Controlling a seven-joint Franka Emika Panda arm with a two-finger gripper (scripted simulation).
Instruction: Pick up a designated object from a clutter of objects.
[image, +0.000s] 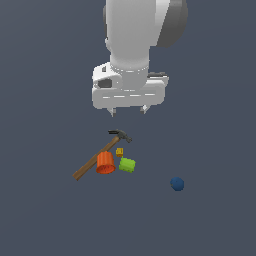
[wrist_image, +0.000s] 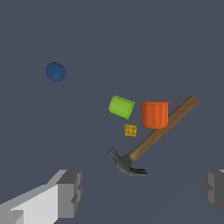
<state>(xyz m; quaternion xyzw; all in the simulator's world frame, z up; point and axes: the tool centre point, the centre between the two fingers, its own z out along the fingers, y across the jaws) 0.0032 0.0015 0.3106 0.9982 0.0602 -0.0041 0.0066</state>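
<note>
Pincer (image: 128, 110) hangs high above the clutter, fingers spread wide, nothing between them; wrist view shows both fingertips (wrist_image: 70, 192) far apart with bare worktop (wrist_image: 175, 52) in the gap.

Lime-green block (image: 127, 165) lies on the dark grey worktop, on its side. Short rounded shape, like a stubby cylinder. In the exterior view its long axis runs roughly left-right with a slight tilt, one end facing the orange cup (image: 105, 163). Wrist view agrees: the block (wrist_image: 121, 106) lies with one flat end turned toward the cup (wrist_image: 154, 113), just beside it, small gap visible there.

Tiny yellow cube (image: 119, 152) sits close to both block and cup, between them and the hammer head (image: 121, 135). Cannot tell if the cube touches the block.

Hammer's wooden handle (image: 92, 161) runs diagonally, dark head toward the arm, handle end toward the exterior view's left. Orange cup overlaps the handle in both views; contact not certain.

Blue ball (image: 177, 184) well apart from the cluster, toward the exterior view's right.
</note>
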